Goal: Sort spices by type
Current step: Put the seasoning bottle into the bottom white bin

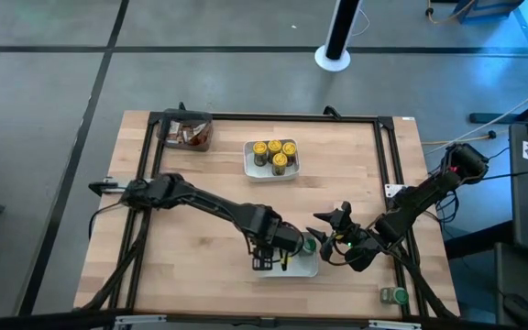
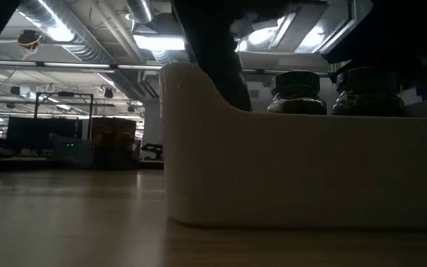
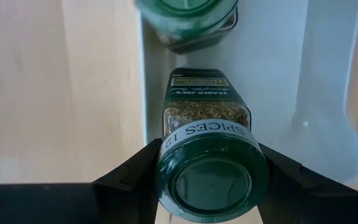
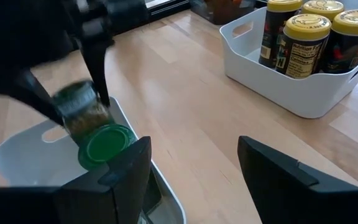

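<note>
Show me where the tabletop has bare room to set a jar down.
Bare wood lies between the yellow-lid tray and the near tray, and along the table's left side below the dark bin. It is crowded at the near tray, where the left tool holds a green-lid jar and the right tool, empty, hovers beside it.

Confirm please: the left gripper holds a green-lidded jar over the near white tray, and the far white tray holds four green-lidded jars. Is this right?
Not quite. The four jars in the far white tray have yellow lids, not green; the high view and the right wrist view show this. The rest stands: the left gripper holds a green-lidded jar over the near white tray.
</note>
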